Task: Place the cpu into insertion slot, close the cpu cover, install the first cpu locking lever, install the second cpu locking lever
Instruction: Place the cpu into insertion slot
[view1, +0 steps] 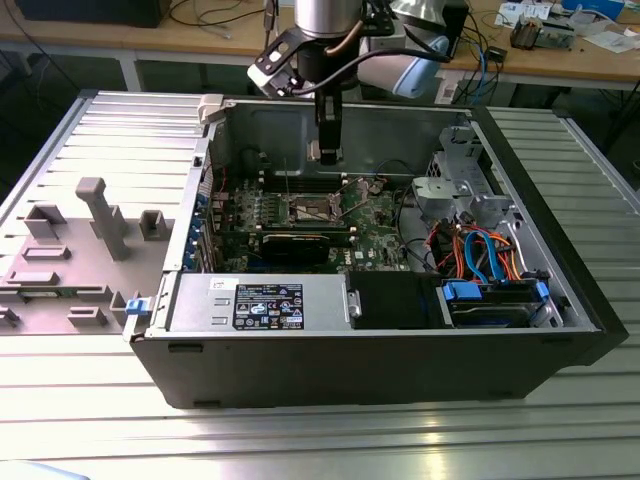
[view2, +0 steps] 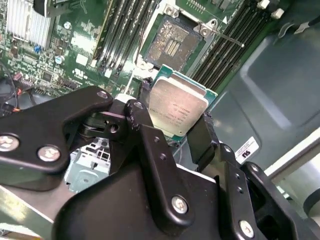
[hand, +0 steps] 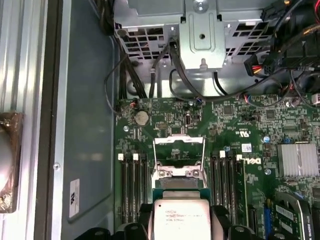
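Note:
My gripper (view2: 172, 125) is shut on the cpu (view2: 177, 106), a small square chip with a dull grey metal top and a green edge, pinched by two opposite sides between black fingers (view2: 142, 125). In the exterior view the gripper (view1: 328, 150) hangs inside the open computer case, just above the motherboard. The insertion slot (view2: 171, 46) lies open a short way beyond the chip, its dark centre bare. In the first wrist view the cpu (hand: 181, 218) sits just short of the slot (hand: 178, 173), and the cpu cover (hand: 179, 141) stands swung up behind it. A thin locking lever (view2: 227, 36) sticks out beside the slot.
Long black memory slots (hand: 131, 187) flank the socket on both sides. A metal drive cage (view1: 455, 185) with orange and blue cables stands at the exterior view's right. A power supply (view1: 262, 303) fills the case's near side. A finned heatsink (hand: 298, 160) sits on the board.

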